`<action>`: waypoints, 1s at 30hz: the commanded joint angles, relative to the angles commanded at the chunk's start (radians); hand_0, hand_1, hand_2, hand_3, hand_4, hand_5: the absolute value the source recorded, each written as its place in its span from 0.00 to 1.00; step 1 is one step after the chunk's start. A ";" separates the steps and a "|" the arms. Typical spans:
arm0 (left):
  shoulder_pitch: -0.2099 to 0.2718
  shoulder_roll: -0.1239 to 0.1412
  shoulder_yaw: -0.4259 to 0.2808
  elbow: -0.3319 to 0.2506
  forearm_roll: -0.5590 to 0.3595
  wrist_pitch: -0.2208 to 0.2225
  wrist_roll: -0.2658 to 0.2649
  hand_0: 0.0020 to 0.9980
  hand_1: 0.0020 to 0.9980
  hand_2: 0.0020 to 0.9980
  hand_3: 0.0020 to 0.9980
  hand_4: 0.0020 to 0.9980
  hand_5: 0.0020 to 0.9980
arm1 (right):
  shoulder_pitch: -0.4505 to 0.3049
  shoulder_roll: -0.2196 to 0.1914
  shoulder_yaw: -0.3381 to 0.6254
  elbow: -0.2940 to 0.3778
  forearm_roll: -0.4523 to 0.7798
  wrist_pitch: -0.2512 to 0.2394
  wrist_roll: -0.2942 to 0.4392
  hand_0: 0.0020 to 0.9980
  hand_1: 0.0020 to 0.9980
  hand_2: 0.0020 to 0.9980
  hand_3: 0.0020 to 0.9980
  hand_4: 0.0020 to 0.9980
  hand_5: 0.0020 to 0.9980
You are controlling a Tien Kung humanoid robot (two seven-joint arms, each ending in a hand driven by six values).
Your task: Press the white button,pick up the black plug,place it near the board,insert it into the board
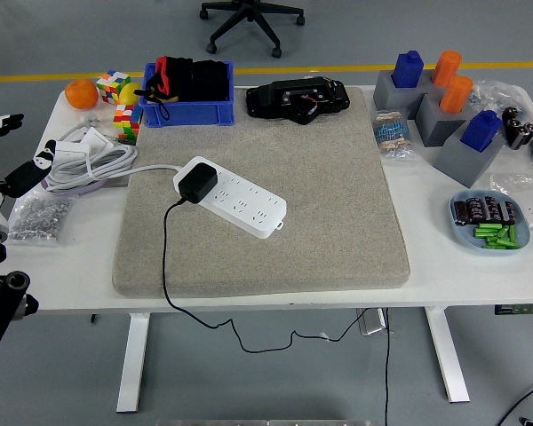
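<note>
At the near left edge of the white counter [249, 297], the robot's left hand [13, 173] hangs over the side, its fingers loosely spread and holding nothing; the right hand is not seen. Just beside that hand a clear bag of small metal parts [37, 218] lies on the counter. A grey mat [338, 222] covers the middle of the counter, and on it lies the white power strip [231, 197], set at a slant. The black plug [197, 182] sits in the strip's left end, and its black cord [166, 266] runs toward the near edge of the mat, over the counter's edge and down. A white cable [89, 164] runs from the strip's left end to a coil left of the mat. On the right side a light blue dish [489, 223] holds green and dark small pieces. Farther back on the right stand grey blocks [426, 111] with blue and orange pegs set in them. At the far edge a black device [298, 98] rests on the mat, and left of it a blue bin [186, 94] holds black and red things. Beyond the coil are coloured cubes [120, 102] and an orange [82, 93] in the far left corner.
</note>
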 joint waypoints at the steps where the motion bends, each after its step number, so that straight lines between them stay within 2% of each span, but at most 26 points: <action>1: 0.001 0.000 0.000 0.000 0.001 0.000 0.000 0.88 0.83 0.74 0.73 0.76 0.24 | 0.000 0.000 -0.001 0.000 0.000 0.000 0.000 0.82 0.66 0.66 0.63 0.76 0.50; 30: -0.001 -0.005 0.001 -0.010 0.003 0.000 0.001 0.88 0.83 0.74 0.72 0.77 0.29 | -0.007 0.004 0.015 -0.002 -0.005 0.000 -0.001 0.82 0.66 0.66 0.63 0.76 0.50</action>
